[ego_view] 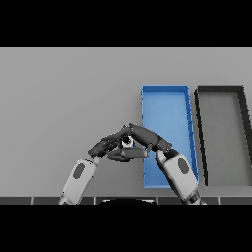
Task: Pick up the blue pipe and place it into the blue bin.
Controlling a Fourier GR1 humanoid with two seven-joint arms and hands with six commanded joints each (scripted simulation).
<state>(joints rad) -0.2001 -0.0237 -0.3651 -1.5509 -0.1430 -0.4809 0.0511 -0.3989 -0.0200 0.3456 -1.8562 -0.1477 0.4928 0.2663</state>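
The blue pipe (127,141) shows only as a small pale ring with a dark centre, seen end-on just left of the blue bin (165,101). Both hands meet over it. My left hand (105,145) reaches in from the lower left, and its fingers lie against the pipe's left side. From the lower right comes my right hand (149,137), with its fingers over the pipe's right side. Dark thumbs (127,155) cross beneath the pipe, so it is pinched between fingers and thumbs. Most of the pipe's body is hidden by the hands.
A dark grey bin (222,91) stands right of the blue bin, their long sides almost touching. My right forearm (179,172) lies over the blue bin's near right part. Bare grey table stretches to the left and behind.
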